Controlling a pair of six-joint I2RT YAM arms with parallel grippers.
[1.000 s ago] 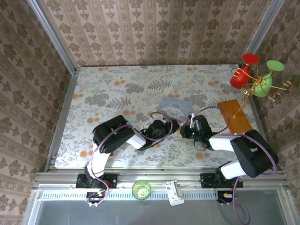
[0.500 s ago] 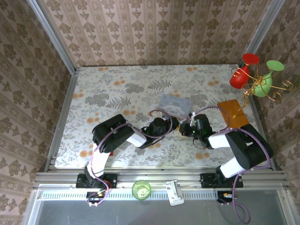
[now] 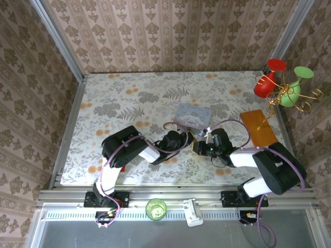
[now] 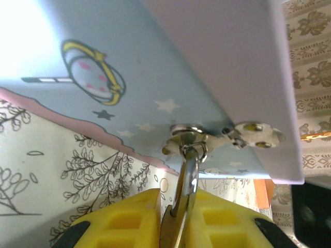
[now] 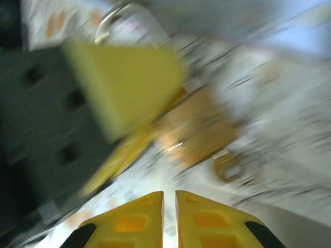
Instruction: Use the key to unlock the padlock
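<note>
Over the last second the right arm has swung left and nearer its base. That brings the right gripper (image 5: 169, 201) close to the left gripper (image 4: 177, 195) near the middle of the table (image 3: 103, 103). Just beyond them lies the pale blue tin (image 3: 192, 114). The left fingers are pinched on the padlock (image 4: 182, 191), which hangs from the catch (image 4: 192, 135) on the tin's front. The right fingers stand nearly together with a thin slit between them, and the key is not nipped there. By my judgement the gripping and steadying is done. The lock looks fastened, with the key already in it, so turning the key and opening the lock remain. The padlock's long axis runs from the left fingers toward the tin, leaning slightly right in the wrist view. Its hoop end points at the catch, its body sits back between the fingers, and the keyhole is hidden.
</note>
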